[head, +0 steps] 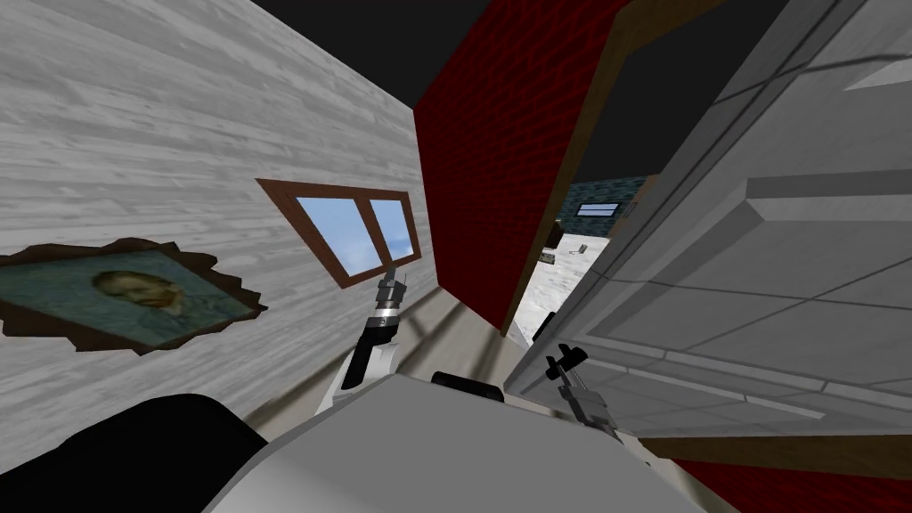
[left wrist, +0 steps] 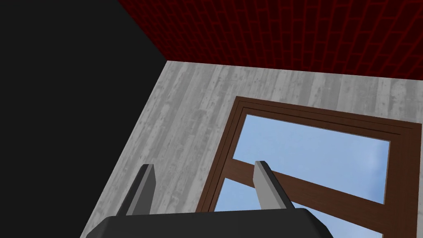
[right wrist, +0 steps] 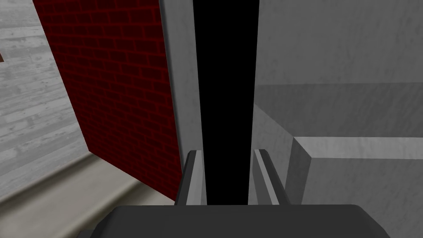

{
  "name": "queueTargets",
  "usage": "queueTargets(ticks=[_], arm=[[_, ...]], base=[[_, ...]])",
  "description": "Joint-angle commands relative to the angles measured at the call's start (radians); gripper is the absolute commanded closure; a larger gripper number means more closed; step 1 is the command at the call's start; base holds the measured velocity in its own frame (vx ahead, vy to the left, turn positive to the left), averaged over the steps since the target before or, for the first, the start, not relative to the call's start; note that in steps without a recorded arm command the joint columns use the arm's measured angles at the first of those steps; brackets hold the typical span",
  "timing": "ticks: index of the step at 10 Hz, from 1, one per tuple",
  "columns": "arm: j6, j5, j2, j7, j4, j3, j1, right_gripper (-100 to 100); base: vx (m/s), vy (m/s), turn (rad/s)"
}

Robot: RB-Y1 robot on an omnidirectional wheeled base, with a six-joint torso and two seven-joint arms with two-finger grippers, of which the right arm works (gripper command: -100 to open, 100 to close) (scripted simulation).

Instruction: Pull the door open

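The grey panelled door [head: 784, 267] stands ajar on my right, swung in towards me. Its free edge is well clear of the brown frame [head: 597, 116], and a white floor [head: 557, 285] shows through the gap. The black handle [right wrist: 226, 82] sits on the door's face close to that free edge. In the right wrist view it is a long straight bar running between the right hand's fingers, across the direction they point. The two fingers press the bar's sides, clamped on it, and the forearm reaches forward and low. The left hand [left wrist: 204, 165] is raised towards the window [head: 356, 232], fingers apart and holding nothing. The red brick wall [head: 499, 160] lies between window and doorway.
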Motion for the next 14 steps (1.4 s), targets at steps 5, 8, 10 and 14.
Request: queueTargets(ticks=[5, 8, 10, 14], arm=[[-0.056, 0.022, -0.022, -0.05, 0.047, 0.036, -0.004, 100], [-0.067, 0.028, -0.025, -0.061, 0.062, 0.045, -0.007, 100], [-0.084, 0.035, -0.028, -0.076, 0.08, 0.056, -0.008, 100], [-0.114, 0.045, -0.035, -0.101, 0.109, 0.07, -0.013, 100]], base=[[-0.246, -0.052, 0.169], [-0.177, -0.053, 0.089], [-0.204, -0.067, 0.186], [-0.205, -0.062, 0.148]])
